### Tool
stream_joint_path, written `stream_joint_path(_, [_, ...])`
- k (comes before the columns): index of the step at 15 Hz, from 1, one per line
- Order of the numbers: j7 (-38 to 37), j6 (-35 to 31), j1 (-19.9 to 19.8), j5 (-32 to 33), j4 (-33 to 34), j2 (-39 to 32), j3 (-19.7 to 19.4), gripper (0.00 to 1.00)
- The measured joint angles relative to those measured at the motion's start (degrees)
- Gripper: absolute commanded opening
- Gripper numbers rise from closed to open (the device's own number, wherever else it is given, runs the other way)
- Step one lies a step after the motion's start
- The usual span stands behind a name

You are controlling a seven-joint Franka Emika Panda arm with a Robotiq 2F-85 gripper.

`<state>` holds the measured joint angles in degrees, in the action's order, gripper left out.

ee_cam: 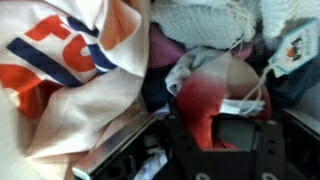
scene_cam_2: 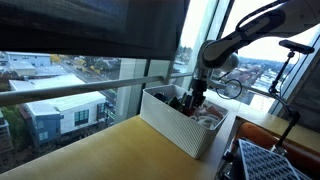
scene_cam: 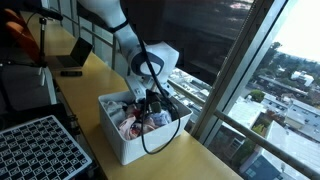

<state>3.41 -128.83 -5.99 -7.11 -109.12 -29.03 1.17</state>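
Fingers (ee_cam: 250,140) of the black Robotiq gripper (ee_cam: 205,135) stand partly drawn in, dark on either side of a red-and-white crumpled cloth (ee_cam: 215,90). The cloth runs down between them and touches them. Whether it is clamped cannot be told.

The wrist view shows the contents most clearly:
- a white cloth printed in orange and navy (ee_cam: 70,60) lies beside the red one
- a cream knitted piece (ee_cam: 205,25) sits above
- a small white printed tag (ee_cam: 290,50) is at the edge

Both exterior views show the gripper (scene_cam: 153,108) (scene_cam_2: 190,103) lowered into a white rectangular plastic bin (scene_cam: 120,140) (scene_cam_2: 175,128). The bin stands on a pale wooden tabletop (scene_cam: 200,160) (scene_cam_2: 100,150) by the window. In these views the fingers are hidden among the cloth.
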Motion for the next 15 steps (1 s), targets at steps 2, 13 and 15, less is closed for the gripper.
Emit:
stream_joint_path(2, [0.6, 6.24, -1.21, -1.51, 1.67, 2.98, -0.06, 0.0])
stream_joint_path(13, [-2.14, 29.8, 2.92, -3.72, 17.09, 18.43, 0.89, 0.02])
stream_joint_path(15, [-4.22, 29.57, 6.82, -3.48, 18.35, 17.9, 2.88, 0.02])
